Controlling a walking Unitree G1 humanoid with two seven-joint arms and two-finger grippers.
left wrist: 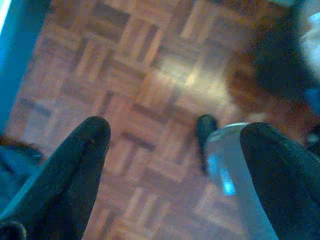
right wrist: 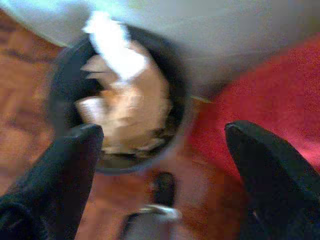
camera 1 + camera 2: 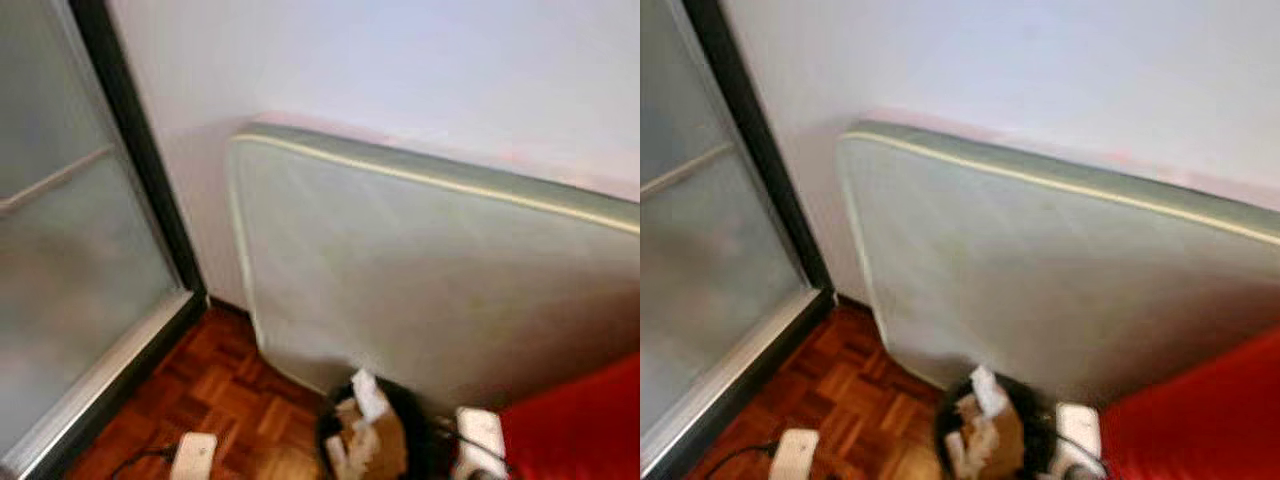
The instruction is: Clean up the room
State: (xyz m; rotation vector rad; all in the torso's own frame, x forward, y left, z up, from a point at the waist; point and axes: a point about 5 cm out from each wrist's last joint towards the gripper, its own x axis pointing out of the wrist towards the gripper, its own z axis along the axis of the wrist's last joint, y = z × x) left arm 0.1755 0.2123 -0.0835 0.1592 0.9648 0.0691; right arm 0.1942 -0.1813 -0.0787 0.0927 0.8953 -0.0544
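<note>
Parquet floor [image 3: 225, 385] of reddish-brown wooden blocks laid in a basket-weave pattern. Standing on it: a pale green mattress [image 3: 430, 290] set on edge and leaning against the white wall; a round black bin [image 2: 117, 97] just in front of the mattress, filled with crumpled white and tan paper; a red furnishing [image 3: 580, 425] beside the bin.

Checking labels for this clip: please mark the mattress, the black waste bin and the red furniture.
mattress [image 3: 420, 290]: left eye view, middle of its pale green face.
black waste bin [image 2: 65, 80]: right wrist view, dark rim beside the paper.
red furniture [image 3: 1200, 420]: right eye view, middle of its red surface.
</note>
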